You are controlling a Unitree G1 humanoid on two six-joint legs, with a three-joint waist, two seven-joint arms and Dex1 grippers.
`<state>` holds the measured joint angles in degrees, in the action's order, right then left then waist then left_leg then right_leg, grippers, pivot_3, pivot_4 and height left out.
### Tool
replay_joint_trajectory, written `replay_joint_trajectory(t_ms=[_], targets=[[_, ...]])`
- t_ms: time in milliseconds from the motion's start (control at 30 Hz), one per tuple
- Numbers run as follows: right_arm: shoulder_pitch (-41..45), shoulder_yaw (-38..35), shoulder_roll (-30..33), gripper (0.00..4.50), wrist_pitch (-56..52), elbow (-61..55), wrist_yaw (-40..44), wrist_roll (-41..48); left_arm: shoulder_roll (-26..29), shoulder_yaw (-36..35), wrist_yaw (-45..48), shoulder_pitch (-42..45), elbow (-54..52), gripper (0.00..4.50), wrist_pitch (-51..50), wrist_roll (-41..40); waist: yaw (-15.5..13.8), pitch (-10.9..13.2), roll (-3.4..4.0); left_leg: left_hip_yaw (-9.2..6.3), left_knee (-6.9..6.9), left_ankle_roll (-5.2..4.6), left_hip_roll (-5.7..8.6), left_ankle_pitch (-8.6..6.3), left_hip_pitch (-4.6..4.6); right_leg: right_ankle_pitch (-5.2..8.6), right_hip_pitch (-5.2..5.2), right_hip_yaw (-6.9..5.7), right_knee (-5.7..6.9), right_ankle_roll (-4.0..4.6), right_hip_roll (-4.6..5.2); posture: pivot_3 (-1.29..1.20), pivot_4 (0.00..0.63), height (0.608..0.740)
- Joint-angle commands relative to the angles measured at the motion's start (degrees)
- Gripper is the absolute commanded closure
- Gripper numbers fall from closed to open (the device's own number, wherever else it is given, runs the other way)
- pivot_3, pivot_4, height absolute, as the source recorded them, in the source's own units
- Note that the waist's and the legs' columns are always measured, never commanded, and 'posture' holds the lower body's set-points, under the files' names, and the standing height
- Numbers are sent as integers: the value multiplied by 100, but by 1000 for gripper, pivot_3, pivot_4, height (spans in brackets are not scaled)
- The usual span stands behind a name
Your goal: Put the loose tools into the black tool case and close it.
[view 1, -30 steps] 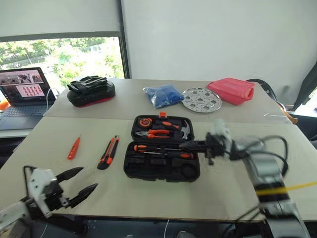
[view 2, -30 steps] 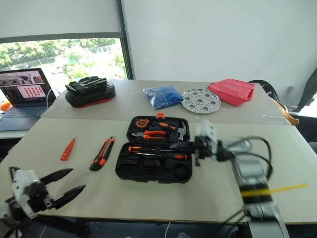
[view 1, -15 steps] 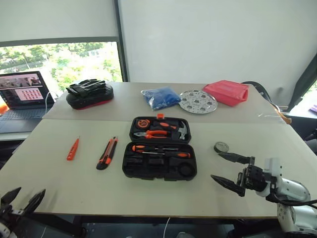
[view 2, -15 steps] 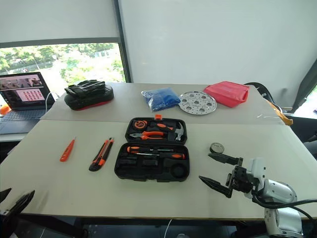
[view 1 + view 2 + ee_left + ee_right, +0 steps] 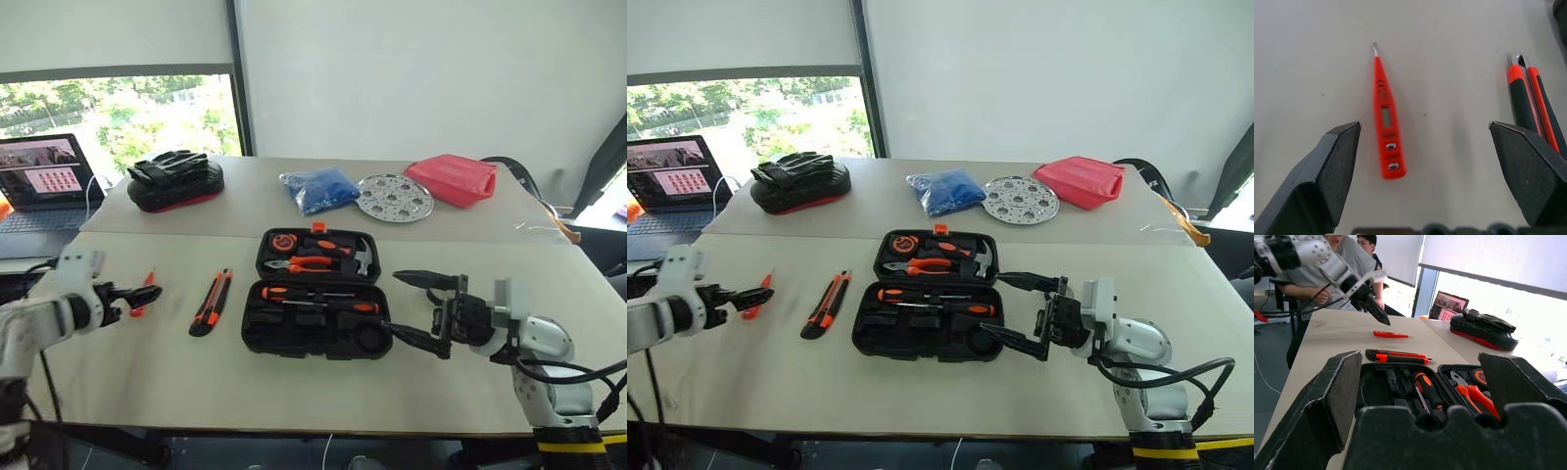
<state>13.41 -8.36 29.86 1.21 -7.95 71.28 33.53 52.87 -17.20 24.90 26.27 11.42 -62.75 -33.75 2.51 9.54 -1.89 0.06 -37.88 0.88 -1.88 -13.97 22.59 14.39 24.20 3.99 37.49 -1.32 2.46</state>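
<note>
The black tool case lies open in the middle of the table, with screwdrivers, pliers and a hammer in its slots. To its left on the table are the utility knife and, further left, the slim orange tester. My left gripper is open just short of the tester, which lies between its fingers' lines in the left wrist view. My right gripper is open and level at the case's right edge, pointing across it, with nothing in it.
At the back stand a black-and-red bag with gloves, a blue bag, a perforated silver disc and a red pouch. A laptop sits far left. People sit beyond the table's left end.
My left gripper came from over the table's front left corner and went forward to the tester. My right gripper opened, pulled back from the case, then swung left to its right edge, now covering the tape roll.
</note>
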Motion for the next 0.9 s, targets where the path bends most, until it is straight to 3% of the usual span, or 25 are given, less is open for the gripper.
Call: replay_joint_trajectory(t_ms=[33, 267, 367, 533, 633, 667, 800, 900], targets=[[50, 6, 67, 78, -1, -72, 57, 115, -38, 392, -151, 623, 715, 0, 73, 542, -12, 1, -1, -1, -1, 1, 2, 1, 2, 0, 8, 0, 13, 0, 2, 0, 150, 740], [-184, 31, 121, 78, 51, -110, 68, 60, -378, 919, 49, 1544, 2006, 0, 375, 1150, -57, 1, -2, -1, -14, 3, 6, 4, 4, 1, 4, -1, 13, 0, 2, 0, 150, 740], [-263, 34, 131, 0, 52, -182, 46, 57, -469, 961, 191, 1723, 2293, 745, 481, 1279, -61, 1, -2, -1, -19, 3, 6, 4, 2, 1, 2, -1, 19, -1, 1, 0, 150, 740], [-481, -10, 175, 0, 74, -284, 12, 36, -584, 918, 407, 1732, 2421, 2847, 695, 1428, -85, 1, -2, -2, -24, 3, 6, 5, 1, 1, 0, -1, 23, -1, 1, 0, 150, 740], [-592, -22, 197, 0, 94, -332, -26, 18, -629, 796, 360, 1619, 2385, 3881, 659, 1444, -122, 1, -2, -2, -27, 3, 7, 5, 3, 1, 0, -1, 22, -1, 2, 0, 150, 740], [-619, -32, 208, 0, 93, -340, -45, 9, -631, 719, 333, 1578, 2349, 4063, 704, 1442, -136, 1, -2, -1, -29, 3, 7, 5, 3, 1, 0, 0, 23, -1, 3, 0, 150, 740], [-688, -138, 316, 0, 115, -312, -109, -36, -656, 345, 756, 1390, 1718, 4069, 1352, 1191, -146, 1, -2, -2, -37, 3, 5, 5, 4, 1, 0, -1, 29, -1, 2, 0, 150, 740], [-826, -316, 464, 0, 88, -382, -174, 1, -746, 60, 1975, 1175, 923, 4069, 2433, 689, -160, 6, -10, -4, -44, 4, 4, 5, 17, 1, 7, -3, 31, -1, 2, 0, 150, 740]])
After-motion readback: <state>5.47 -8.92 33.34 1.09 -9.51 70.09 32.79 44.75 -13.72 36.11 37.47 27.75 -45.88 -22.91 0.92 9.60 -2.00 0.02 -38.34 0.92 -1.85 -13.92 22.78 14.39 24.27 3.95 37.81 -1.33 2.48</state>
